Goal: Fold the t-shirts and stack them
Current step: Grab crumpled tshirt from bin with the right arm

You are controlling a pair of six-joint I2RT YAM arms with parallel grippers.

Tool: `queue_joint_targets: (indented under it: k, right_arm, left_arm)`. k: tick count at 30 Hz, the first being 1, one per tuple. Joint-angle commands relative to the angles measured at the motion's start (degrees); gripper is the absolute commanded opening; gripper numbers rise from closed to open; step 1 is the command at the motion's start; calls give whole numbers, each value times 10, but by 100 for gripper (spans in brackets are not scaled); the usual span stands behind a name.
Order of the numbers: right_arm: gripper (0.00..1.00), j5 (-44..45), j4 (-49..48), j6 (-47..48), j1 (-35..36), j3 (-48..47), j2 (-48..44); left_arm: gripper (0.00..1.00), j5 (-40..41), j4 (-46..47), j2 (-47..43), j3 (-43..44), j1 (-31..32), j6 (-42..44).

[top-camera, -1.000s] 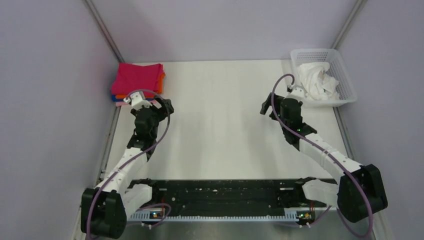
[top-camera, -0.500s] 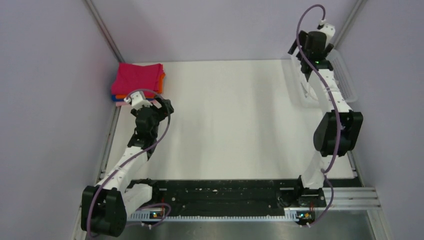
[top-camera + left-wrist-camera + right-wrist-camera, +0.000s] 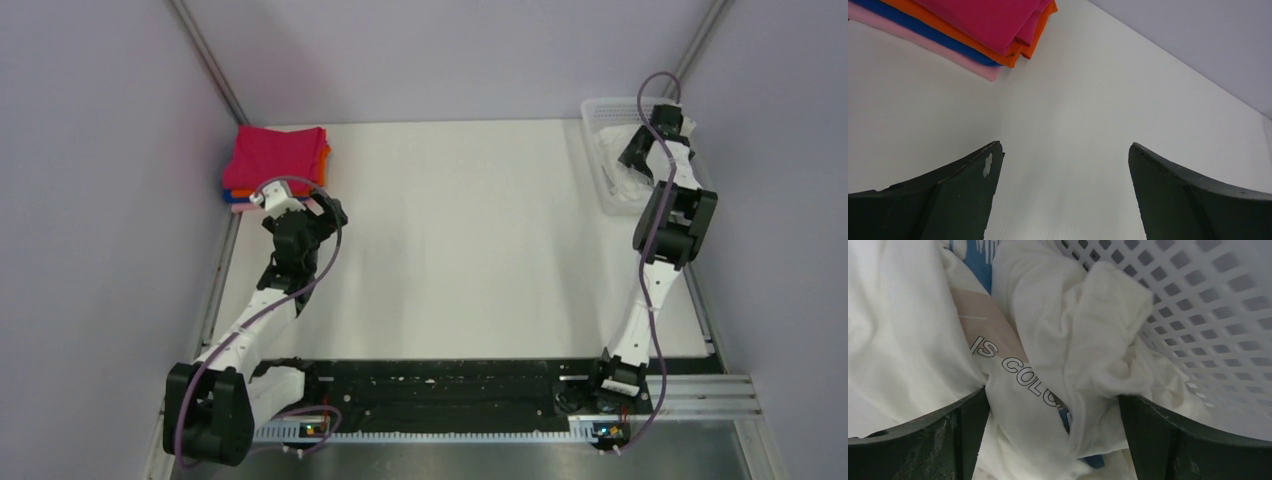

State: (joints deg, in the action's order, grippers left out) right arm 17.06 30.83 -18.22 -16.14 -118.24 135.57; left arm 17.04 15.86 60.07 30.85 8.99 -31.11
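right gripper [image 3: 1053,395]: jaws wide, empty, over the white shirt [image 3: 1083,335] in the basket [image 3: 1198,295], upper right of the top view
left gripper [image 3: 1063,150]: jaws wide, empty, near the stack [image 3: 275,160], upper left
risk: a pinch on bunched cloth may lift a tangled wad, or catch and drag the basket
surface: plain white table [image 3: 450,230]
room: lilac walls [image 3: 100,200] close around
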Motion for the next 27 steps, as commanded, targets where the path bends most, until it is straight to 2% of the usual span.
queue_joint_targets:
  k: [1,3,5,6,7,9,11,12,18,27]
  right_arm:
    - [95,-15,27,-8,5,-34,39]
    - [89,-25,35,-8,4,-41,56]
    - [78,-40,42,-7,4,-50,65]
    - [66,-53,44,-4,2,-56,65]
    - [48,-64,47,-4,2,-65,64]
    - [20,-69,48,-5,2,-85,48]
    - [4,-73,45,1,2,-99,19]
    - [0,-73,43,5,2,-104,0]
    - [0,-133,-1,20,2,-105,-135]
    - [0,-342,-109,-62,18,-62,-311]
  left_arm:
    - [99,11,19,-3,22,-2,5]
    - [99,16,19,0,23,-1,2]
    - [99,21,19,4,25,-1,4]
    - [99,21,14,3,28,-1,3]
    - [99,20,8,3,32,-1,2]
    - [99,15,0,-5,35,-1,-1]
    - [99,7,0,-14,33,-1,-7]
    - [99,1,2,-18,32,-1,-8]
    - [99,-28,-16,-58,30,-1,-15]
    - [99,-53,-44,-160,9,-1,-33]
